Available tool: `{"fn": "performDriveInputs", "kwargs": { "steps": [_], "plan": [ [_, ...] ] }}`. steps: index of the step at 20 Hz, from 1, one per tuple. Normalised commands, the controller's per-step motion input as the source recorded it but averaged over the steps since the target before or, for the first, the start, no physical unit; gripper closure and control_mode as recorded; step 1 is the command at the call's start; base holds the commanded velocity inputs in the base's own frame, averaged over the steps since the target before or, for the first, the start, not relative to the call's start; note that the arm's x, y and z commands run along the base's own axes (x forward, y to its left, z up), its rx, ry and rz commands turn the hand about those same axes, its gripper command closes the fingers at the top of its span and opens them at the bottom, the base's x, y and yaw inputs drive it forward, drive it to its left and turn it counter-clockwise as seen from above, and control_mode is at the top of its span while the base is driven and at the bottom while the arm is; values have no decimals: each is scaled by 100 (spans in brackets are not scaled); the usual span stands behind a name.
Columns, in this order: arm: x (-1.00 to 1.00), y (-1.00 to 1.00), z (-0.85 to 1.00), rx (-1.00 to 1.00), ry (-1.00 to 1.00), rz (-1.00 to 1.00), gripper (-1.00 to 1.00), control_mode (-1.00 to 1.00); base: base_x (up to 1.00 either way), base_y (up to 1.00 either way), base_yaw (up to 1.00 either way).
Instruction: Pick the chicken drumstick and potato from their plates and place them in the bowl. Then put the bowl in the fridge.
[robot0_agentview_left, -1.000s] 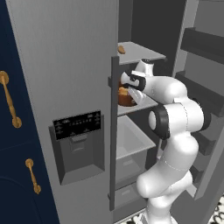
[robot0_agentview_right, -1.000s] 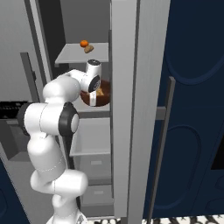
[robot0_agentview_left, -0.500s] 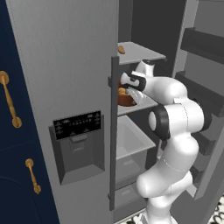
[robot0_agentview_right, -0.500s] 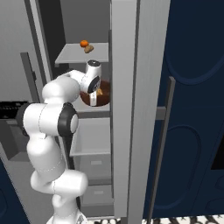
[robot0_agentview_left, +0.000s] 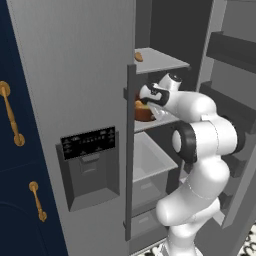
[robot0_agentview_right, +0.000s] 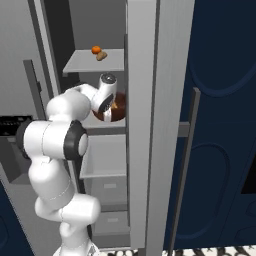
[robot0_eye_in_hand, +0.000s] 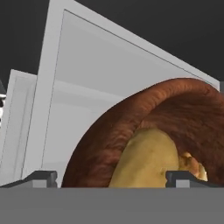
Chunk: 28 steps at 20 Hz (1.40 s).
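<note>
Hand view: gripper (robot0_eye_in_hand: 111, 177) with fingers spread wide, released, poised at the near rim of the bowl (robot0_eye_in_hand: 131, 131). Potato (robot0_eye_in_hand: 146, 159) and chicken drumstick (robot0_eye_in_hand: 192, 166) lie inside the bowl, which rests on a fridge (robot0_agentview_left: 75, 75) shelf directly ahead.

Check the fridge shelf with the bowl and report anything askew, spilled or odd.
Nothing stands out. The bowl sits on the fridge shelf with the potato and the chicken drumstick inside, nothing spilled. The gripper is open, its fingertips either side of the near rim.
</note>
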Motion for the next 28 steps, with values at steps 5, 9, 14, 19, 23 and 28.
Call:
{"fn": "performDriveInputs", "kwargs": {
  "steps": [5,9,14,19,23,28],
  "plan": [
    [-6,0,4,0,-12,0,-100,-100,0,0,0],
    [-64,0,30,0,-9,0,-100,-100,0,0,0],
    [-81,0,43,0,-7,0,-100,-100,0,0,0],
    [-100,0,20,0,0,0,-100,-100,0,0,0],
    [-100,0,16,0,0,-11,-100,-100,0,0,0],
    [-100,0,17,8,0,-26,-100,-100,0,0,0]
  ]
}}
